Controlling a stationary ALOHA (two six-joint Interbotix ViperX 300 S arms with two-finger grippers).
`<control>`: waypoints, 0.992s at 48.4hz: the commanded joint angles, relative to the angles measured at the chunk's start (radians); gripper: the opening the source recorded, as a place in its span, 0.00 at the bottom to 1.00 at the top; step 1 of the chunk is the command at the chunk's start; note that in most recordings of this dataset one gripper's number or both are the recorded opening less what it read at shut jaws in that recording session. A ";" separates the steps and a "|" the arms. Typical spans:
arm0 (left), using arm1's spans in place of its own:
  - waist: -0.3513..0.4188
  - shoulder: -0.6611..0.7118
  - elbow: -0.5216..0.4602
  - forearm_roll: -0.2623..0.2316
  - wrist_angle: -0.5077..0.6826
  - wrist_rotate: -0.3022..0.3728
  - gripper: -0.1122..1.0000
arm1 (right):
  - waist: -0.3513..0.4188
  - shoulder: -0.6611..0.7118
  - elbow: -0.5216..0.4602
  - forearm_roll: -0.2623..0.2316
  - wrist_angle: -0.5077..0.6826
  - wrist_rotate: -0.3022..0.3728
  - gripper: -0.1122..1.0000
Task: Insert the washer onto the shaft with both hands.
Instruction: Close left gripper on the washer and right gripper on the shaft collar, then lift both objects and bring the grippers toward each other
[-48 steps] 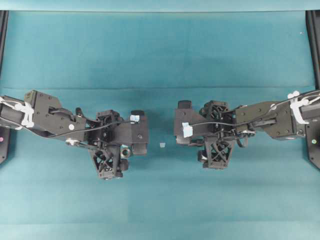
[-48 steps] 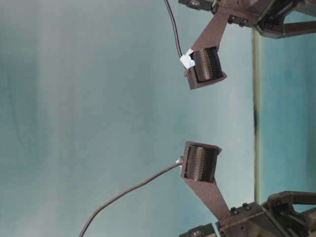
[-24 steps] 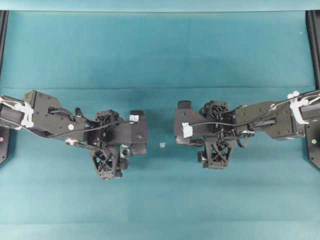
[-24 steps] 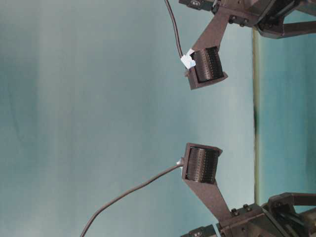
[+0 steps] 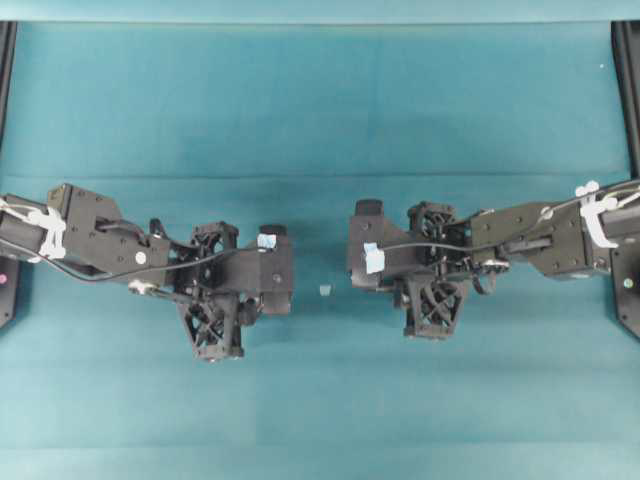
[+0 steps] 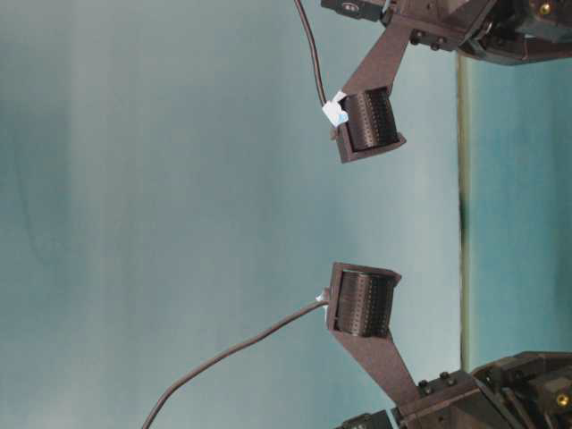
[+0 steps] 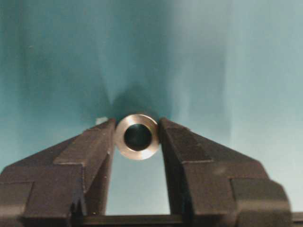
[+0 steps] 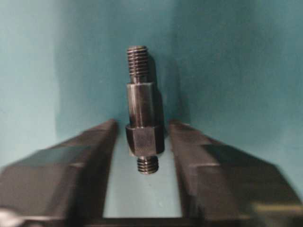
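In the left wrist view my left gripper (image 7: 137, 142) is shut on the washer (image 7: 137, 137), a silvery ring with a dark hole that faces the camera. Both fingertips touch its sides. In the right wrist view the dark stepped shaft (image 8: 143, 118) lies lengthwise between the fingers of my right gripper (image 8: 144, 130). Its thick collar sits between the tips with a narrow gap on each side, so the jaws are open around it. In the overhead view the left gripper (image 5: 212, 345) and the right gripper (image 5: 428, 328) point down at the teal mat. There the arms hide the washer and the shaft.
A small pale tape scrap (image 5: 324, 290) lies on the mat between the two arms. Black frame rails (image 5: 630, 90) stand at the left and right edges. The table-level view shows only the two wrist heads (image 6: 368, 121) and their cables.
The left arm has shifted slightly to the left and its wrist has turned a little. The right arm has barely moved.
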 commanded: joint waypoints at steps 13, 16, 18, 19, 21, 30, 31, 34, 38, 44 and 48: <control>-0.014 -0.005 0.002 -0.002 0.000 0.002 0.41 | -0.017 0.005 0.005 -0.003 0.000 -0.008 0.10; -0.014 -0.005 0.002 -0.002 0.000 0.002 0.41 | -0.017 0.005 0.005 -0.005 0.000 -0.008 0.10; -0.014 -0.005 0.002 -0.003 0.000 0.002 0.41 | -0.017 0.005 0.005 -0.003 0.000 -0.008 0.10; -0.014 -0.005 0.002 -0.002 0.000 0.000 0.41 | -0.017 0.005 0.005 -0.005 0.000 -0.008 0.10; -0.014 -0.005 0.002 -0.003 0.000 0.000 0.41 | -0.017 0.005 0.005 -0.003 0.000 -0.008 0.10; -0.012 -0.005 0.002 -0.002 0.000 0.000 0.41 | -0.017 0.005 0.003 -0.005 0.000 -0.008 0.10; -0.014 -0.005 0.002 -0.003 0.000 0.000 0.41 | -0.017 0.005 0.005 -0.003 0.000 -0.008 0.10; -0.014 -0.005 0.002 -0.002 0.000 0.000 0.41 | -0.017 0.005 0.005 -0.003 0.000 -0.008 0.10; -0.012 -0.005 0.000 -0.002 0.000 0.002 0.41 | -0.017 0.003 0.005 -0.005 0.000 -0.008 0.10; -0.014 -0.006 -0.002 -0.002 0.000 0.002 0.41 | -0.017 -0.003 0.009 -0.005 -0.012 -0.008 0.10; -0.014 -0.009 0.002 -0.002 -0.006 0.000 0.41 | -0.017 -0.015 0.012 -0.005 -0.023 -0.008 0.10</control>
